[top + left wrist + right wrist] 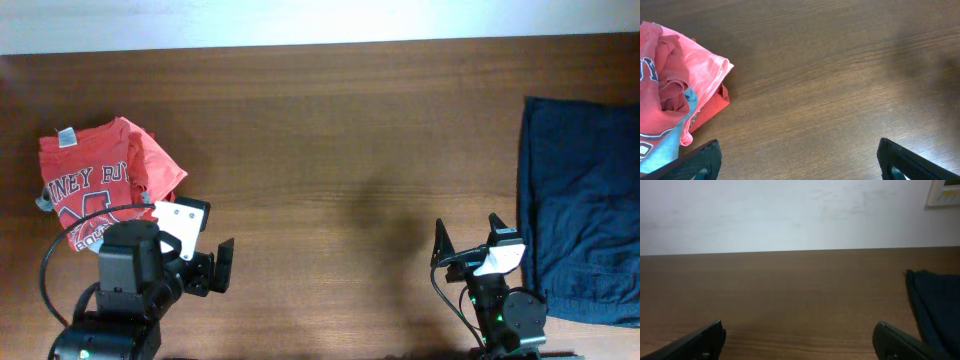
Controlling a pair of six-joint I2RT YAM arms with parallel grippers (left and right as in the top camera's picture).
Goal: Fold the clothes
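A coral-orange T-shirt (100, 185) with white block lettering and a white neck tag lies folded in a bundle at the table's left. It also shows in the left wrist view (675, 95), with a grey-teal patch at its lower edge. A navy garment (580, 205) lies flat at the right edge and shows in the right wrist view (935, 305). My left gripper (205, 265) is open and empty, just below and right of the orange bundle. My right gripper (468, 240) is open and empty, just left of the navy garment.
The brown wooden table (340, 150) spreads between the two garments. A white wall (790, 215) rises behind the table's far edge.
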